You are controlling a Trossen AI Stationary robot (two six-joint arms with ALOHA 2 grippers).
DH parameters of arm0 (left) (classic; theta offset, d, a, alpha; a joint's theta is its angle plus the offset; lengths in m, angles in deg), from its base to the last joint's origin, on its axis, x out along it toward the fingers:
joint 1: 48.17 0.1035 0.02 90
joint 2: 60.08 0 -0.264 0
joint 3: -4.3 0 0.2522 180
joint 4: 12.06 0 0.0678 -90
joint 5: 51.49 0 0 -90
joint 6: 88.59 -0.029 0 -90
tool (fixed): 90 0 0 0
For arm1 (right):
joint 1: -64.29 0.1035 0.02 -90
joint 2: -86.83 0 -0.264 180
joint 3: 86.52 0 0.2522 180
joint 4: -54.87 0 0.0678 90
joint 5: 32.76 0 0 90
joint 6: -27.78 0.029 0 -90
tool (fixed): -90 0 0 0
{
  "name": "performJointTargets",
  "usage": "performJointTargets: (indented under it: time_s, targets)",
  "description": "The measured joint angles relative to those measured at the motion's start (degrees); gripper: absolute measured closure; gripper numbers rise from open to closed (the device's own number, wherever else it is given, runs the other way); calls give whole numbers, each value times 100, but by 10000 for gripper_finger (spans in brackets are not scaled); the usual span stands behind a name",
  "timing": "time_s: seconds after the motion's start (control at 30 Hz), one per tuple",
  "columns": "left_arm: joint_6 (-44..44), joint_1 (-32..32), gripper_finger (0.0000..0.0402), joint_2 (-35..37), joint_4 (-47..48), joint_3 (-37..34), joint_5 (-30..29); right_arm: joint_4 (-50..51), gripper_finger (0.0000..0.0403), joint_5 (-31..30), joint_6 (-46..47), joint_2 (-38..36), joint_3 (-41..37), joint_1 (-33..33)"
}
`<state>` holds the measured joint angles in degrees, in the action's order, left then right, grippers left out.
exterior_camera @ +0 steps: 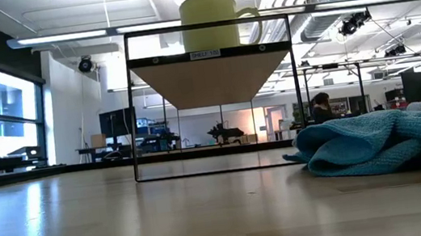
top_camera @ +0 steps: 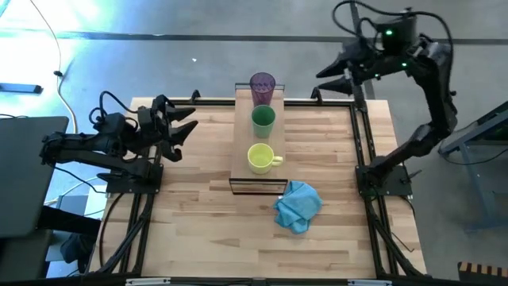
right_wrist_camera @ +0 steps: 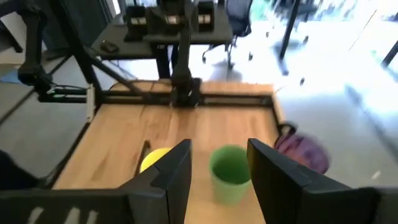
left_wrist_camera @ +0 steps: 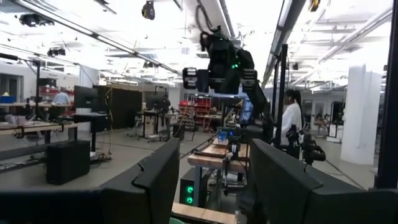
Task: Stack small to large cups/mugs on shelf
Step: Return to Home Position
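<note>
Three vessels stand in a row on the light-wood shelf [top_camera: 258, 151], each on its base: the purple tumbler [top_camera: 263, 87] at the far end, the green cup [top_camera: 263, 121] in the middle, the yellow mug [top_camera: 262, 158] nearest, handle toward the table's right. The low view shows the yellow mug [exterior_camera: 214, 20] on the shelf [exterior_camera: 206, 53]. My left gripper [top_camera: 186, 123] is open, to the left of the shelf, touching nothing. My right gripper [top_camera: 333, 78] is open, high beyond the table's far right corner; its wrist view shows the green cup [right_wrist_camera: 229, 171], purple tumbler [right_wrist_camera: 301, 152] and yellow mug [right_wrist_camera: 154, 158] ahead.
A crumpled blue cloth [top_camera: 298, 205] lies on the tabletop just near and right of the shelf's near end; it also fills the right of the low view [exterior_camera: 384, 140]. Dark frame rails [top_camera: 361, 135] run along the table's sides. People show in the room behind.
</note>
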<state>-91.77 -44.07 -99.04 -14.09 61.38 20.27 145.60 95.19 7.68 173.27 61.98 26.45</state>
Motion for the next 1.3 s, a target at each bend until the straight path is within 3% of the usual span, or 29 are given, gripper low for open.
performJointTargets:
  time_s: [0.67,0.83,1.03,1.3]
  targets:
    - [-533,0,218,711,74,-1,61,-956,256,-117,-277,-1047,4,-52]
    - [-568,0,218,802,101,1,63,-1261,256,-374,-259,-1398,-253,-24]
    - [-581,0,218,873,320,-1,66,-2542,256,-773,57,-2481,-1715,37]
    - [-774,0,218,917,337,-1,34,-5625,256,-1205,1360,-4237,-5010,38]
